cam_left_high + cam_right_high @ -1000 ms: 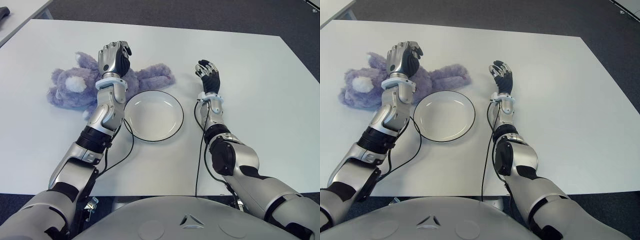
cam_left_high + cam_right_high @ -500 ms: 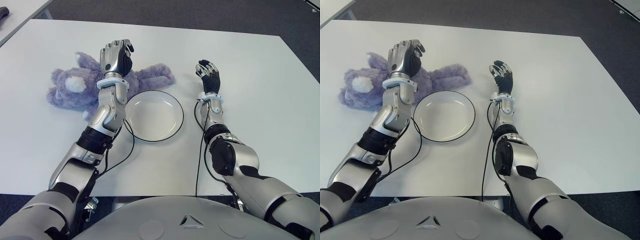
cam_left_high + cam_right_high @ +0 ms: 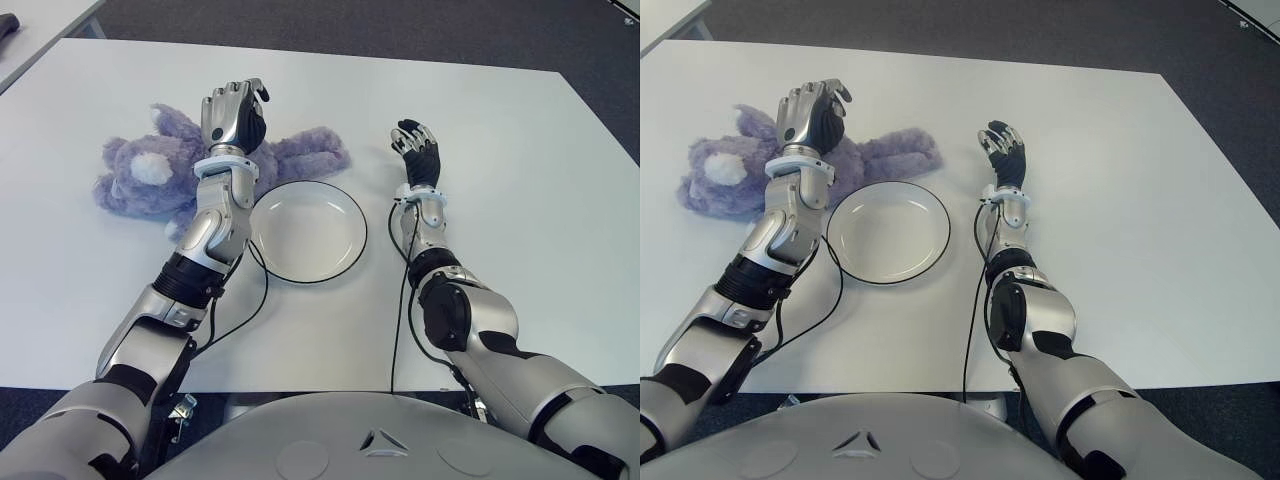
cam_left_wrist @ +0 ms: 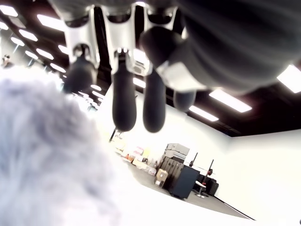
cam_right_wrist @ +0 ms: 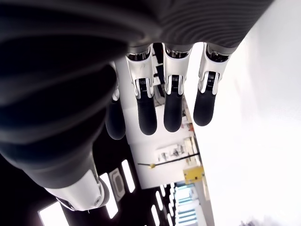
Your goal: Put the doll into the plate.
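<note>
A purple plush doll point(image 3: 150, 170) lies on the white table point(image 3: 520, 180), just left of and behind a white plate point(image 3: 306, 231) with a dark rim. My left hand point(image 3: 233, 110) hovers over the doll's middle, fingers relaxed and holding nothing; in the left wrist view the purple fur point(image 4: 42, 155) shows close beside the fingers point(image 4: 124, 101). My right hand point(image 3: 416, 150) is held up to the right of the plate, open and empty. The plate holds nothing.
The table's far edge meets dark carpet point(image 3: 400, 30). Another pale table corner point(image 3: 40, 25) shows at the far left. Cables point(image 3: 400, 300) hang along both forearms near the plate.
My left hand has barely moved above the doll, its fingers closing a little. The doll, plate and right hand have not moved.
</note>
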{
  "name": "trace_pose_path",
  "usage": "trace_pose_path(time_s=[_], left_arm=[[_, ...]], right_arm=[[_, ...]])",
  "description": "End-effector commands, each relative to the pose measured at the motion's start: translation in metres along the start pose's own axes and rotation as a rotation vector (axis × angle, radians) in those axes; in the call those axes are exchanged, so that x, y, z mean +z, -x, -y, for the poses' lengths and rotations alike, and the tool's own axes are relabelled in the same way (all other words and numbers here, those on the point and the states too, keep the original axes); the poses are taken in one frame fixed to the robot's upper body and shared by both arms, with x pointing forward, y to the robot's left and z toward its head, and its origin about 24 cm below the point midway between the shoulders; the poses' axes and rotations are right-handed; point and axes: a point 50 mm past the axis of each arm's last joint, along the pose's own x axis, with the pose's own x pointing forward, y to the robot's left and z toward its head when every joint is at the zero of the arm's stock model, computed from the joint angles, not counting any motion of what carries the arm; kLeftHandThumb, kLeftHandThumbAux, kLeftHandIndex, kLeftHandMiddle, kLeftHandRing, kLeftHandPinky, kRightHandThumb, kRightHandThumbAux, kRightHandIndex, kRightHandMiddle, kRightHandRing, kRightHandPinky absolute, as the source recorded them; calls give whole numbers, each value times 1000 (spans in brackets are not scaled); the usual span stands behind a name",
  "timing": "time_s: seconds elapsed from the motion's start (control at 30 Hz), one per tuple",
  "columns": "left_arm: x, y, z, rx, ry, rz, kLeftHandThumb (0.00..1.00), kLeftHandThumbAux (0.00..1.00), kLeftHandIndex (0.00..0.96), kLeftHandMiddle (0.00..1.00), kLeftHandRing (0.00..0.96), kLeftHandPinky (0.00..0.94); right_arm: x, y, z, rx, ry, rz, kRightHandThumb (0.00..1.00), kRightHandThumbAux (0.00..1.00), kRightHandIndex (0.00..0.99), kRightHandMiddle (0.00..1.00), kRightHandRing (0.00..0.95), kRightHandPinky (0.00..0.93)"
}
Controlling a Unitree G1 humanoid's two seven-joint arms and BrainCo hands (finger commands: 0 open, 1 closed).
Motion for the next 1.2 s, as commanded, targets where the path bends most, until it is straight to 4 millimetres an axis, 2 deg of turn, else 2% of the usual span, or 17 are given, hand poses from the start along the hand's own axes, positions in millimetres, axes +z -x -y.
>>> trace_pose_path(time_s=[0.03, 0.07, 0.1, 0.13, 0.17, 0.2, 0.27, 0.3, 0.33, 0.4, 0.43, 0.5, 0.53, 0.63, 0.93, 1.2], left_arm=[[-10, 4, 6, -75, -147, 83, 839, 658, 436, 488, 633, 582], [-11, 5, 6, -82, -163, 95, 839, 658, 436, 487, 629, 578], [-12, 5, 6, -103, -188, 110, 837, 660, 433, 482, 555, 498], [-12, 5, 6, -119, -206, 121, 580, 441, 327, 489, 513, 477], [-12, 5, 6, -139, -230, 134, 536, 404, 309, 490, 505, 473], [-12, 5, 6, -152, -245, 141, 488, 353, 238, 462, 489, 501], [-15, 6, 6, -179, -281, 160, 449, 308, 140, 379, 403, 381], [-17, 7, 6, -193, -301, 169, 446, 305, 134, 373, 397, 371], [-18, 7, 6, -202, -314, 174, 424, 290, 98, 271, 276, 251], [-19, 8, 5, -213, -329, 181, 417, 286, 87, 241, 240, 215], [-20, 9, 5, -223, -340, 183, 399, 273, 55, 162, 143, 98], [-21, 9, 4, -246, -359, 184, 388, 264, 34, 113, 86, 33], [-22, 10, 4, -256, -365, 183, 364, 251, 8, 50, 29, 8], [-24, 10, 3, -294, -391, 182, 326, 235, 0, 2, 1, 0], [-27, 13, -2, -382, -438, 203, 285, 209, 0, 0, 0, 0], [-31, 16, -6, -450, -433, 212, 295, 176, 0, 0, 0, 0]], right_arm=[[-94, 83, 34, -141, -31, -372, 299, 792, 275, 241, 208, 234], [-94, 83, 34, -141, -31, -371, 300, 791, 275, 240, 208, 234], [-94, 83, 34, -141, -30, -370, 302, 791, 275, 239, 206, 231], [-94, 83, 34, -141, -30, -369, 301, 793, 273, 236, 203, 225], [-94, 83, 34, -140, -29, -368, 301, 794, 273, 236, 202, 224], [-94, 83, 34, -140, -28, -368, 301, 797, 271, 234, 201, 224], [-93, 82, 34, -139, -26, -366, 293, 797, 267, 234, 201, 224], [-93, 82, 34, -138, -26, -365, 292, 798, 267, 235, 201, 224], [-93, 82, 34, -138, -26, -365, 289, 797, 264, 234, 200, 222], [-93, 82, 34, -137, -27, -364, 286, 797, 263, 234, 200, 222], [-93, 83, 34, -138, -26, -363, 283, 797, 262, 233, 200, 223], [-93, 83, 34, -138, -24, -362, 275, 800, 262, 233, 200, 225], [-93, 83, 34, -138, -22, -361, 273, 801, 260, 232, 202, 227], [-93, 82, 34, -138, -19, -360, 272, 807, 258, 234, 206, 232], [-93, 82, 34, -135, -18, -365, 289, 798, 258, 233, 205, 233], [-93, 82, 33, -136, -21, -363, 292, 800, 259, 240, 207, 226]])
